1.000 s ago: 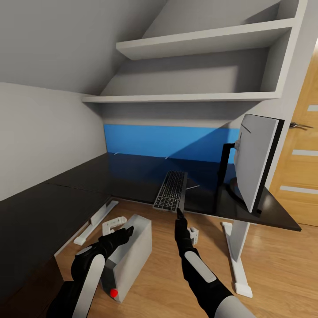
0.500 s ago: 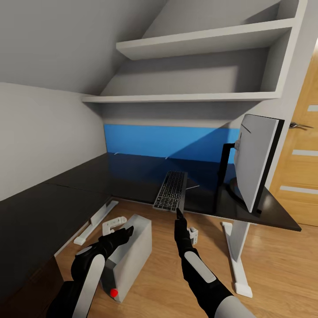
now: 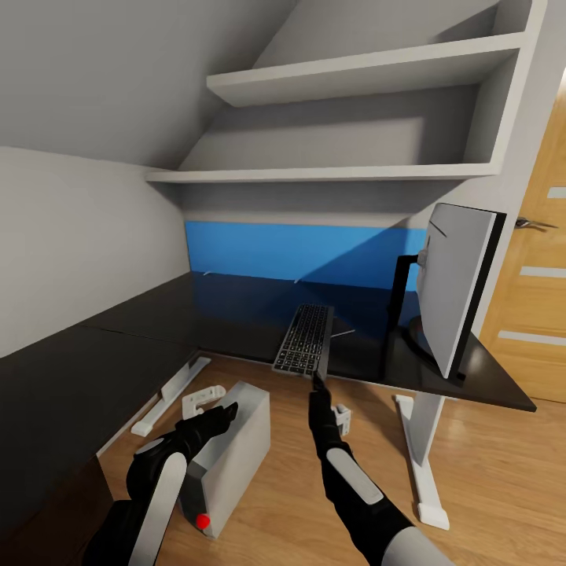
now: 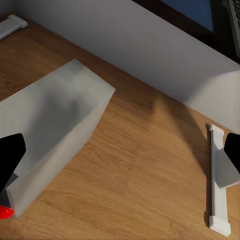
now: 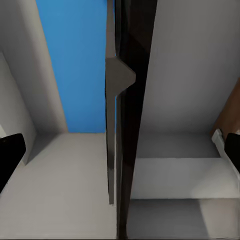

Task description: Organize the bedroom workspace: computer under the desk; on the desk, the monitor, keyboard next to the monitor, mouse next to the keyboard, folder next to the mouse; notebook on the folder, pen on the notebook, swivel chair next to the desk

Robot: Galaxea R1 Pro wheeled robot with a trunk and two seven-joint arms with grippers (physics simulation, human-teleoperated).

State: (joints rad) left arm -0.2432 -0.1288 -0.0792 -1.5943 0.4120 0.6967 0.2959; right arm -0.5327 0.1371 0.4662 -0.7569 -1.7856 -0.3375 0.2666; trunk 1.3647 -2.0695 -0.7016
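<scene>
The desk (image 3: 236,314) has a glossy black top and a blue back panel. The keyboard (image 3: 303,339) lies on it lengthwise, its near end overhanging the front edge. To its right the monitor (image 3: 454,287) stands on the desk with its grey back turned toward me. The computer (image 3: 228,452) rests on the wooden floor in front of the desk. My right gripper (image 3: 318,383) is open just below the keyboard's near end, and the right wrist view shows the keyboard (image 5: 112,100) edge-on between the fingertips (image 5: 10,155). My left gripper (image 3: 228,412) hangs open over the computer (image 4: 55,135).
White shelves (image 3: 354,169) hang above the desk. A wooden door (image 3: 542,275) stands at the right. A black surface (image 3: 47,393) runs along the left wall. White desk legs with flat feet (image 3: 424,464) (image 3: 169,397) stand on the floor, one foot (image 4: 217,185) beside the computer.
The right arm has shifted very slightly to the left. Everything else stays as it was.
</scene>
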